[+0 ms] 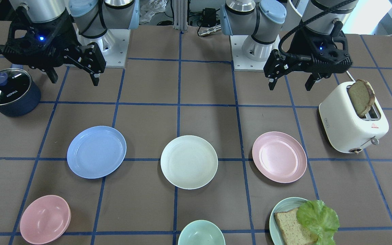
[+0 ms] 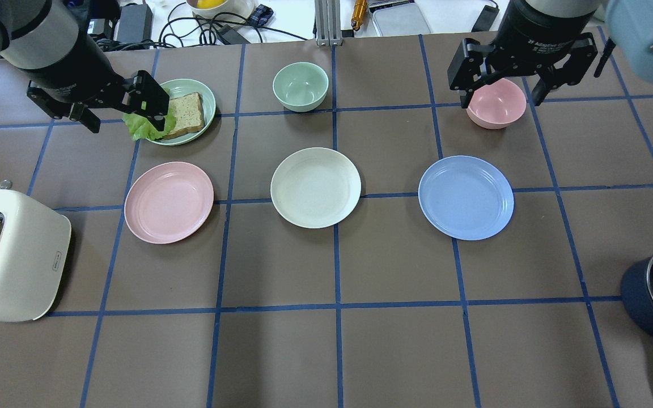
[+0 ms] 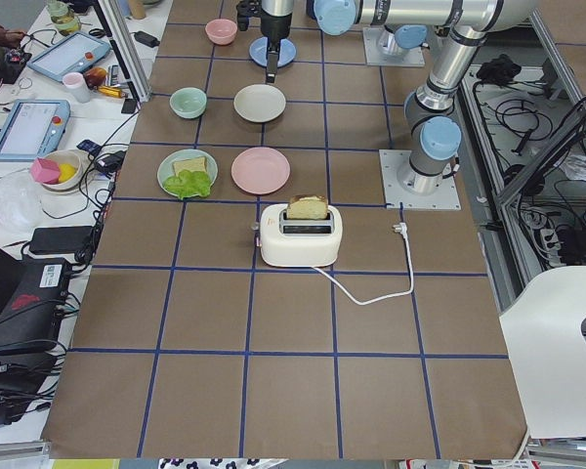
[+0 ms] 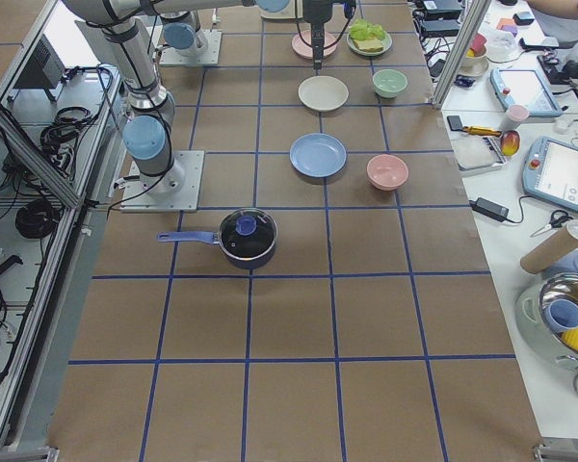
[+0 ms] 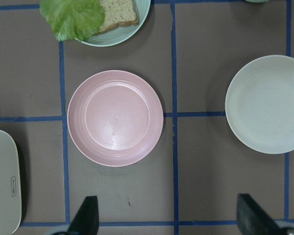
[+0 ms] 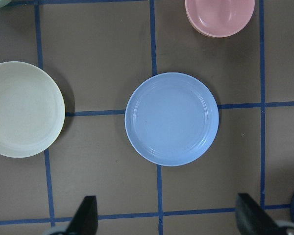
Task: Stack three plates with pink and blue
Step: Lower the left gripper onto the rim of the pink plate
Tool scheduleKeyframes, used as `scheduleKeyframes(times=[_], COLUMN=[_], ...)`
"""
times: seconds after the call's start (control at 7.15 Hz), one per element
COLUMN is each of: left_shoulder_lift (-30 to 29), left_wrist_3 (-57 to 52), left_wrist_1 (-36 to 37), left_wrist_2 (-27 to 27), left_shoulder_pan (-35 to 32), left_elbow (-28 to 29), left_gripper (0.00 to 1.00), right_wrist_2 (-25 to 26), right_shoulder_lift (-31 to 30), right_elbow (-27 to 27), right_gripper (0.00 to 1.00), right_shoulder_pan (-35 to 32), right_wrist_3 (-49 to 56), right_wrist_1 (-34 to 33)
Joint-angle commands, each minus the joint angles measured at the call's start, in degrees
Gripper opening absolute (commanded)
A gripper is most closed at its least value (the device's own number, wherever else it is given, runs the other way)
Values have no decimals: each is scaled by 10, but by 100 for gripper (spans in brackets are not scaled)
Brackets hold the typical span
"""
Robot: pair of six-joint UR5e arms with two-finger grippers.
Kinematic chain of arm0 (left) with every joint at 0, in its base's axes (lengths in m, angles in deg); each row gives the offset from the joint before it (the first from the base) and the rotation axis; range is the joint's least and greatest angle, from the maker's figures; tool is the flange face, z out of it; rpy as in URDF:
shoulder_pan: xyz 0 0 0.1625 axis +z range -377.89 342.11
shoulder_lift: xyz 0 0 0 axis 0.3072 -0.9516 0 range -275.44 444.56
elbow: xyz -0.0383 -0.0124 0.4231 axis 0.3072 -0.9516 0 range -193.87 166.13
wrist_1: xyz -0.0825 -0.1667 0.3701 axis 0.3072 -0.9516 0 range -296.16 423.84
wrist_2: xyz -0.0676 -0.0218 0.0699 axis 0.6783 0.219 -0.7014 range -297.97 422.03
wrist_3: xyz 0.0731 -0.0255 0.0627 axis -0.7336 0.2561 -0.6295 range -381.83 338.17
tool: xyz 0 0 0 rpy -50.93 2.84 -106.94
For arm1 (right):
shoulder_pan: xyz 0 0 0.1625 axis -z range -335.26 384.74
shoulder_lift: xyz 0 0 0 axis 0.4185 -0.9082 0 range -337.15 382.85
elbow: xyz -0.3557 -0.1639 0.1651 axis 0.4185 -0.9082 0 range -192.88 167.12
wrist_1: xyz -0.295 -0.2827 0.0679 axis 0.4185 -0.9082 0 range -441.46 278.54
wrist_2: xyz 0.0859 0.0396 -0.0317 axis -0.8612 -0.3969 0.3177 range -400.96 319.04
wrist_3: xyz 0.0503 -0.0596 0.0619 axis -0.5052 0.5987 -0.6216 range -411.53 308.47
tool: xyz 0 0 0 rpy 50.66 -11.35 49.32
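Note:
Three equal plates lie apart in a row on the brown table. The pink plate (image 1: 279, 156) (image 2: 169, 202) (image 5: 115, 117) is on my left side. The cream-white plate (image 1: 189, 162) (image 2: 316, 187) is in the middle. The light blue plate (image 1: 96, 151) (image 2: 466, 197) (image 6: 171, 119) is on my right side. My left gripper (image 1: 289, 85) (image 2: 125, 113) (image 5: 167, 218) hangs open and empty, high above the table near the pink plate. My right gripper (image 1: 74, 80) (image 2: 500, 96) (image 6: 166, 218) hangs open and empty, high near the blue plate.
A white toaster (image 1: 352, 119) with a bread slice stands at my far left. A dark lidded pot (image 1: 9, 90) stands at my far right. A pink bowl (image 1: 44, 219), a mint bowl (image 1: 201, 234) and a teal plate (image 1: 273, 217) with bread and lettuce sit on the far side.

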Motion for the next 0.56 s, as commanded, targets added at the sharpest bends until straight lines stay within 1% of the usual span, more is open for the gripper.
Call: scheduleKeyframes(times=[0.0, 0.28, 0.42], left_shoulder_lift=[10, 3, -3], left_wrist_3=[0, 0, -2], left_wrist_1=[4, 4, 4], left_wrist_2=[4, 1, 3], left_shoulder_pan=[0, 0, 0], left_elbow=[-6, -12, -31], left_gripper=[100, 100, 100], right_wrist_2=[-1, -1, -1], right_shoulder_lift=[0, 0, 0], right_elbow=[0, 1, 1], right_gripper=[100, 100, 100], right_shoulder_pan=[1, 0, 0], right_wrist_3=[0, 0, 0], right_wrist_1=[0, 0, 0])
